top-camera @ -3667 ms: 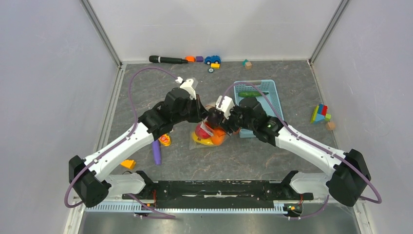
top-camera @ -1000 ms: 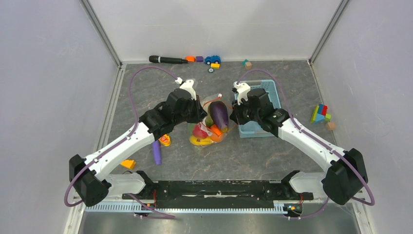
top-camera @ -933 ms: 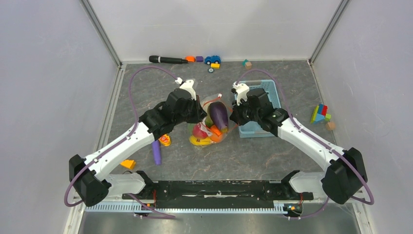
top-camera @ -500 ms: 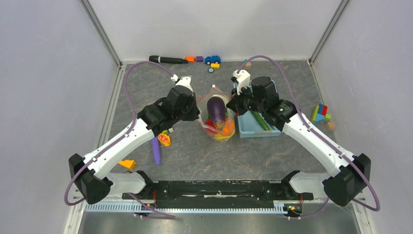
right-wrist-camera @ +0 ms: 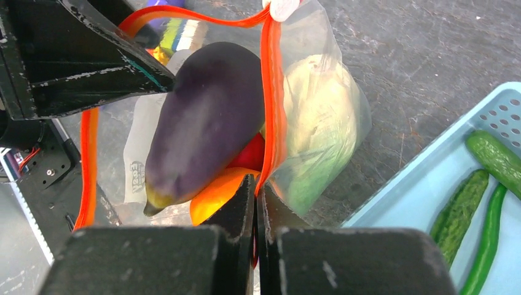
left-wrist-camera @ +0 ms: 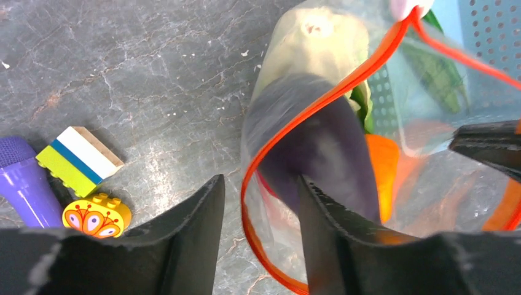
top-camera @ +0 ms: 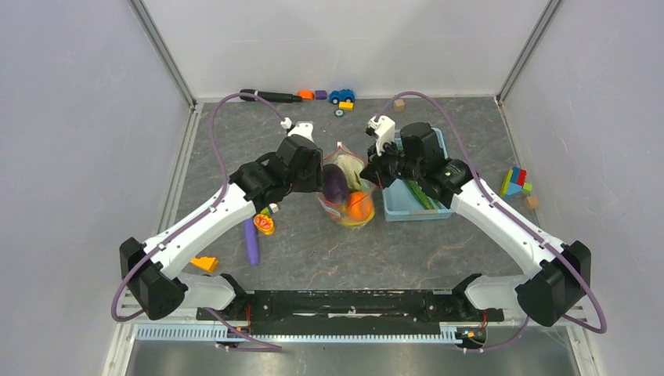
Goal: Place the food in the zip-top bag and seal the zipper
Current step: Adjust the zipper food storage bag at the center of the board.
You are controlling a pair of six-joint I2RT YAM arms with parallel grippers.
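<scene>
2 arms work the clear, crinkly zip-top bag (top-camera: 352, 213) standing beside the light blue plastic basket (top-camera: 399, 213). The right gripper (right-wrist-camera: 257, 184), pressed together, pinches its orange-red zipper strip (right-wrist-camera: 270, 92). The left gripper (left-wrist-camera: 259, 181) stands spread across the rim. The purple toy eggplant (right-wrist-camera: 203, 117) is bagged (green cucumbers (right-wrist-camera: 497, 157) wait in the basket), so loading looks unfinished and the mouth needs holding wide.

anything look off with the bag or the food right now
The eggplant sits right at the gaping mouth of the zip-top bag, between the two runs of the zipper, so it may block sealing. The cucumbers lie in the blue basket, outside the bag.

Stuffed zip-top bag (top-camera: 347, 196) (mouth apparently open)
</scene>
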